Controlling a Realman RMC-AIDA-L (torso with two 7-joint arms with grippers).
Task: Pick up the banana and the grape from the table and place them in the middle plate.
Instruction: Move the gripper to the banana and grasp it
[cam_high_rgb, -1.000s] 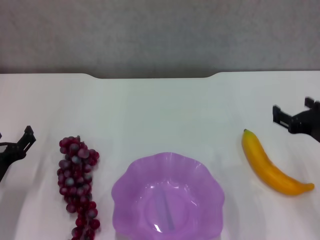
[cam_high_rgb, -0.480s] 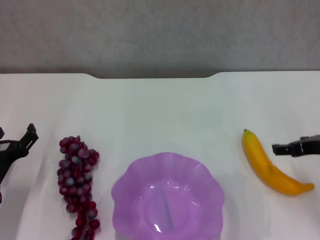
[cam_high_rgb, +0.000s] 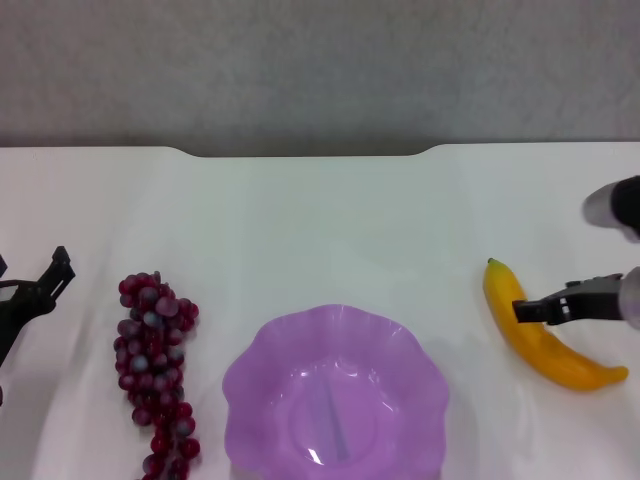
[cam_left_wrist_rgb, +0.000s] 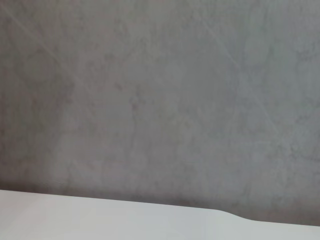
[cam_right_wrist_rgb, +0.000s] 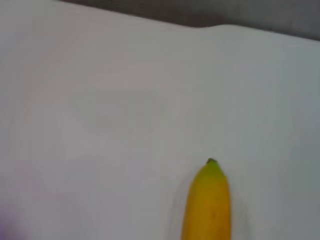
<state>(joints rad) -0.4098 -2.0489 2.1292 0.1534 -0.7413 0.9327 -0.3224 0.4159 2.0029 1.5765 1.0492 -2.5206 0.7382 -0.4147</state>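
The banana (cam_high_rgb: 540, 338) lies on the white table (cam_high_rgb: 320, 220) at the right, its green tip pointing away from me; the right wrist view shows that tip end (cam_right_wrist_rgb: 209, 202). My right gripper (cam_high_rgb: 562, 262) hovers over it, open, one dark finger (cam_high_rgb: 550, 304) crossing the banana's middle. On the left lies the grape (cam_high_rgb: 155, 365), a long dark red bunch. My left gripper (cam_high_rgb: 30, 272) stands open just left of the bunch, apart from it. Between the two fruits sits the middle plate (cam_high_rgb: 250, 385), purple with a wavy rim and nothing in it.
The table's notched dark far edge (cam_high_rgb: 305, 152) runs before a grey wall (cam_left_wrist_rgb: 160, 100). The left wrist view shows only that wall and a strip of table (cam_left_wrist_rgb: 100, 220). White table lies between the plate and the far edge.
My right gripper has come down and leftward from beyond the banana until one finger lies over its middle. The left gripper, grape, banana and plate have not moved.
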